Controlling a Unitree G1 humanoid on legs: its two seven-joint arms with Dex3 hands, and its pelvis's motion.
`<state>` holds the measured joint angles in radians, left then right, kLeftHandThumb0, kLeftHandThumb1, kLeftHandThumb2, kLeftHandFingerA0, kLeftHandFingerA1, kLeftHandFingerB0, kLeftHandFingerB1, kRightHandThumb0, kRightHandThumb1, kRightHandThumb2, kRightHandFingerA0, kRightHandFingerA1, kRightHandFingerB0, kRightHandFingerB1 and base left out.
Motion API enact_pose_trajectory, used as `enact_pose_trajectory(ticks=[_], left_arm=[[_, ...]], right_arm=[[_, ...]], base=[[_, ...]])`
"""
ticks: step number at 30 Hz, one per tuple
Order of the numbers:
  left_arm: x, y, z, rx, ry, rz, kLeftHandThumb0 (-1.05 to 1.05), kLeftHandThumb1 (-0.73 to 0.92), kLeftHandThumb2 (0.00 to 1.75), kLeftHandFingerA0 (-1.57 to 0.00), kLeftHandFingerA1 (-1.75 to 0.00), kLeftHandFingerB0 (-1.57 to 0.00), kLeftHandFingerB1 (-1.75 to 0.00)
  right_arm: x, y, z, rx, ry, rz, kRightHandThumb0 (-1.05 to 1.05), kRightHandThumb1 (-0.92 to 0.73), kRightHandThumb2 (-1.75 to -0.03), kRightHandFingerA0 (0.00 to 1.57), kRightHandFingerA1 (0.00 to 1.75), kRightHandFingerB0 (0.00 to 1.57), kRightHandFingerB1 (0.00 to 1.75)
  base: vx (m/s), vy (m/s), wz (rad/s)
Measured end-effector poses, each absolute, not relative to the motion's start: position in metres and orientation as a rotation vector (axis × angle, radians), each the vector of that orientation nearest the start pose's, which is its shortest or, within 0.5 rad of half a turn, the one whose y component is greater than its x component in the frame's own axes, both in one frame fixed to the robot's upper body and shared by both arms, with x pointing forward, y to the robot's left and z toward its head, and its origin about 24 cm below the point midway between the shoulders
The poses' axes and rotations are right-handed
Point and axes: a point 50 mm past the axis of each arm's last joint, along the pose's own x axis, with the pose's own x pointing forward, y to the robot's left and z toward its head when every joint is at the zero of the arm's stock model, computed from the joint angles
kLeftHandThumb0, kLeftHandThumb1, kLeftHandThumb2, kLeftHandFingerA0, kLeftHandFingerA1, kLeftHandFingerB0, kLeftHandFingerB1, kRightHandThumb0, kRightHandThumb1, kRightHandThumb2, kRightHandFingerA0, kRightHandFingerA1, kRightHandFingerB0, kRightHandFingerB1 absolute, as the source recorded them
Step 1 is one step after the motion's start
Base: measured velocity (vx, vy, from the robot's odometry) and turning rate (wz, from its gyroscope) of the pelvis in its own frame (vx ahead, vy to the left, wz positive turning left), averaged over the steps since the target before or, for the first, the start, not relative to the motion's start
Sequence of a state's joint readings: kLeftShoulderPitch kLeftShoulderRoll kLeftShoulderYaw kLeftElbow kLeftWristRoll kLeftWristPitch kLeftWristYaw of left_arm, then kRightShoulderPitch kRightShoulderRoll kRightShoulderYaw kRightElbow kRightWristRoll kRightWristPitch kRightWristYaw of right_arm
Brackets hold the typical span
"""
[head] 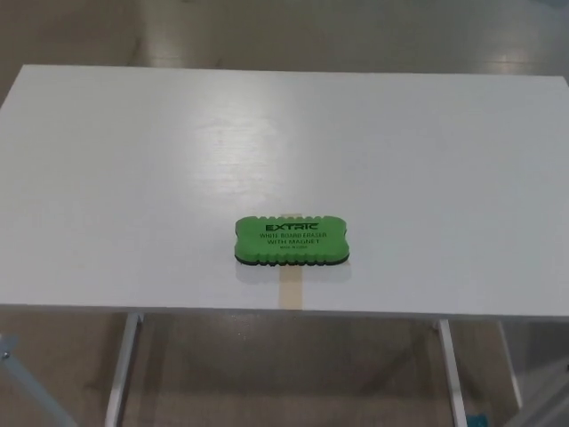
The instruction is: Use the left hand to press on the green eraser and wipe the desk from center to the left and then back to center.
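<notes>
A green eraser (292,240) with black printed lettering and a dark underside lies flat on the white desk (160,178), near the front edge and about at the middle. It rests across a strip of tan tape (290,290) that runs to the desk's front edge. Neither of my hands nor any arm shows in the head view.
The desk's front edge (178,309) runs across the lower part of the picture, with white metal legs (122,369) below it. A shiny grey floor (293,27) lies beyond the far edge.
</notes>
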<state>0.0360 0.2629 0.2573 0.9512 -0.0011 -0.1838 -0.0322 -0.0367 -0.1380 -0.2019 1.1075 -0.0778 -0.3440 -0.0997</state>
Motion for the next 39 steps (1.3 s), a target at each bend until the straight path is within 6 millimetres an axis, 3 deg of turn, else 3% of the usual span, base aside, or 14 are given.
enact_pose_trajectory(ticks=[6,7,16,17,20,21,22,29,30,39], left_arm=[[0.141,0.286,-0.112,0.118,0.721,0.353,-0.35,0.64,0.59,-0.44,-0.40,-0.37,-0.32],[0.141,0.287,-0.112,0.117,0.719,0.355,-0.35,0.64,0.59,-0.44,-0.40,-0.37,-0.32],[0.139,0.286,-0.109,0.120,0.671,0.312,-0.36,0.62,0.59,-0.38,-0.38,-0.34,-0.31],[0.139,0.285,-0.108,0.119,0.666,0.300,-0.35,0.58,0.57,-0.48,-0.39,-0.41,-0.33],[0.142,0.286,-0.104,0.112,0.643,0.249,-0.35,0.57,0.58,-0.52,-0.41,-0.44,-0.34],[0.142,0.287,-0.103,0.111,0.637,0.239,-0.30,0.54,0.56,-0.64,-0.44,-0.58,-0.38],[0.144,0.287,-0.102,0.109,0.629,0.228,-0.30,0.54,0.56,-0.64,-0.44,-0.58,-0.38],[0.158,0.288,-0.082,0.095,0.526,0.103,-0.31,0.56,0.57,-0.62,-0.44,-0.65,-0.40],[0.161,0.288,-0.078,0.094,0.506,0.074,-0.42,0.51,0.82,-0.58,-0.57,-0.58,-0.53],[0.179,0.279,-0.045,0.112,0.374,-0.136,-0.36,0.50,0.82,-0.60,-0.59,-0.56,-0.54]], right_arm=[[0.152,-0.231,-0.126,-0.131,0.653,-0.323,-0.35,-0.52,-0.75,0.66,0.58,0.53,0.53],[0.151,-0.231,-0.126,-0.128,0.647,-0.328,-0.27,-0.62,-0.58,0.71,0.49,0.57,0.44],[0.149,-0.231,-0.126,-0.112,0.612,-0.345,-0.27,-0.62,-0.58,0.71,0.49,0.59,0.45],[0.149,-0.231,-0.126,-0.112,0.611,-0.345,-0.27,-0.62,-0.58,0.72,0.50,0.60,0.45],[0.148,-0.230,-0.126,-0.113,0.612,-0.344,-0.27,-0.62,-0.58,0.73,0.50,0.60,0.45],[0.149,-0.230,-0.126,-0.113,0.612,-0.344,-0.28,-0.62,-0.58,0.73,0.50,0.60,0.45],[0.149,-0.230,-0.126,-0.113,0.612,-0.344,-0.28,-0.62,-0.58,0.73,0.50,0.60,0.45],[0.152,-0.230,-0.125,-0.112,0.605,-0.342,-0.27,-0.62,-0.58,0.74,0.50,0.63,0.47],[0.152,-0.230,-0.125,-0.112,0.604,-0.341,-0.27,-0.62,-0.58,0.74,0.51,0.63,0.47],[0.153,-0.230,-0.124,-0.113,0.602,-0.340,-0.26,-0.62,-0.58,0.73,0.50,0.64,0.47]], base=[[0.00,0.000,0.00],[0.00,0.000,0.00],[0.00,0.000,0.00],[0.00,0.000,0.00],[0.00,0.000,0.00],[0.00,0.000,0.00],[0.00,0.000,0.00],[0.00,0.000,0.00],[0.00,0.000,0.00],[0.00,0.000,0.00]])
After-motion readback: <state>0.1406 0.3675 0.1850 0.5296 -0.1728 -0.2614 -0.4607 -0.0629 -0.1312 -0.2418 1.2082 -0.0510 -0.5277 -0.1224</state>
